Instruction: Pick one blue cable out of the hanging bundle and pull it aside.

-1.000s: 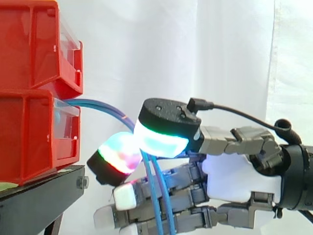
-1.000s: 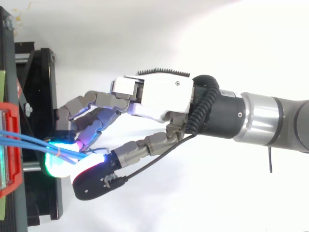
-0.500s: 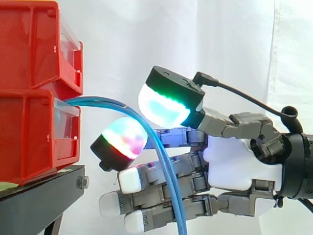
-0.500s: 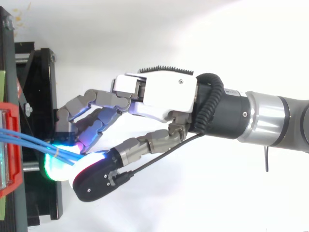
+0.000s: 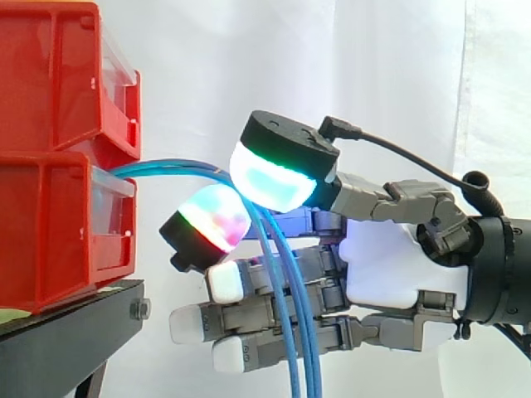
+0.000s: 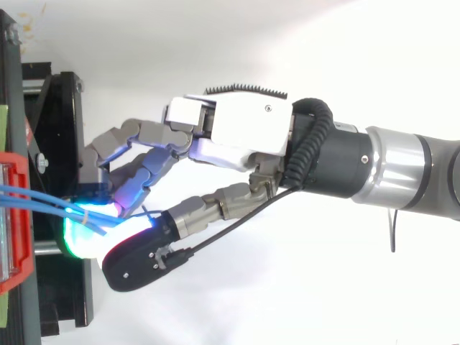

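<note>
A bundle of thin blue cables (image 5: pixel 286 315) comes out of the lower red bin (image 5: pixel 58 224), arcs to the right and hangs down. My hand (image 5: pixel 386 265) reaches in from the right at the top of the arc. Its thumb pad (image 5: pixel 272 172), glowing cyan and green, presses down beside a finger pad (image 5: pixel 211 222) that glows red and green. The cables run between the two pads, so the hand is shut on them. How many strands are pinched is hidden. The other fingers lie straight behind the hanging strands. From above, the cables (image 6: pixel 36 201) end between the glowing pads of the hand (image 6: pixel 237 136).
Two red bins are stacked at the left, the upper one (image 5: pixel 66 75) above the lower. Both rest on a black stand (image 5: pixel 66 332) close to my fingertips. A white curtain (image 5: pixel 398 83) hangs behind. In the top view the stand (image 6: pixel 57 108) sits just left of the fingers.
The thumb lifted off the finger pad half a second ago and has come back down onto the cables. The hanging strands have spread slightly and the hand has shifted a little left.
</note>
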Robot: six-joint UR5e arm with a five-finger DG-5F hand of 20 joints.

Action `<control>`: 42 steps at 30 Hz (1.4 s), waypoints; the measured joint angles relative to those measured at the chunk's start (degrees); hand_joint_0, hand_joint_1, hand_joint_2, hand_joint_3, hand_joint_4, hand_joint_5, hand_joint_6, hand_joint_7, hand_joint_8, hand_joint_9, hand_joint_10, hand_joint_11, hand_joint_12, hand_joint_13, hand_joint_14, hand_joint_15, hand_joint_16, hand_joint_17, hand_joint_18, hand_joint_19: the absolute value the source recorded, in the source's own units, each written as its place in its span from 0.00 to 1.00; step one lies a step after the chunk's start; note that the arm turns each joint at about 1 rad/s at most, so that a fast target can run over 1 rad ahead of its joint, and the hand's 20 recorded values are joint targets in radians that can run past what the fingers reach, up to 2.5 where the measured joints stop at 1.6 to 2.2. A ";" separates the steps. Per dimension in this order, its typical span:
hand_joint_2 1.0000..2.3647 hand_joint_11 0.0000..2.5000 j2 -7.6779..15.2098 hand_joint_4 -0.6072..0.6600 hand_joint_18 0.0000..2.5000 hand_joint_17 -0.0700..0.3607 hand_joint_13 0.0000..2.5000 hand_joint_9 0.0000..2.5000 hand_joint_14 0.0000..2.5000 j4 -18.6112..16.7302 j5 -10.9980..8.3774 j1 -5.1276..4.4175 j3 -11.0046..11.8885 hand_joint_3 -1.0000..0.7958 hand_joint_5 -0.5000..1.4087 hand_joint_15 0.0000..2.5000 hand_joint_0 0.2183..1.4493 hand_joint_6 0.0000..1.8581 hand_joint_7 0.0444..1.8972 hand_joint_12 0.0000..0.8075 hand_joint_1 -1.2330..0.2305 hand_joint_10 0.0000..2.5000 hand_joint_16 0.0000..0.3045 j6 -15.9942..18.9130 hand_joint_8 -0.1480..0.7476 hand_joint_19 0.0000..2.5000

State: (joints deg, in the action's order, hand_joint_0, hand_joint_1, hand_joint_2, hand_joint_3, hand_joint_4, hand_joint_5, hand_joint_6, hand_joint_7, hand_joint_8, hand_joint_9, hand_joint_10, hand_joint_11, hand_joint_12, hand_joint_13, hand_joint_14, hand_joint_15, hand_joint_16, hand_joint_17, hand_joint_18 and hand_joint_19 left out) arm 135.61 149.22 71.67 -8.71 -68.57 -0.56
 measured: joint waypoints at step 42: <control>0.00 0.19 -1.14 0.46 0.29 0.39 0.31 0.38 0.01 11.01 0.22 1.54 4.17 0.28 0.18 0.19 0.46 0.52 0.75 0.43 0.25 0.01 0.15 0.19 0.53 0.19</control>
State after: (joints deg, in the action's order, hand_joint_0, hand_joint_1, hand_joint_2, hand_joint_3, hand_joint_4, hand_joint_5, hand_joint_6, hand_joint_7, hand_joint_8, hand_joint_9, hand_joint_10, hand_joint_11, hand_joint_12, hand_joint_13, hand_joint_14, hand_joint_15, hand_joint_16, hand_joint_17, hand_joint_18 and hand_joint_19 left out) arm 134.48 160.23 71.89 -7.17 -64.40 -0.36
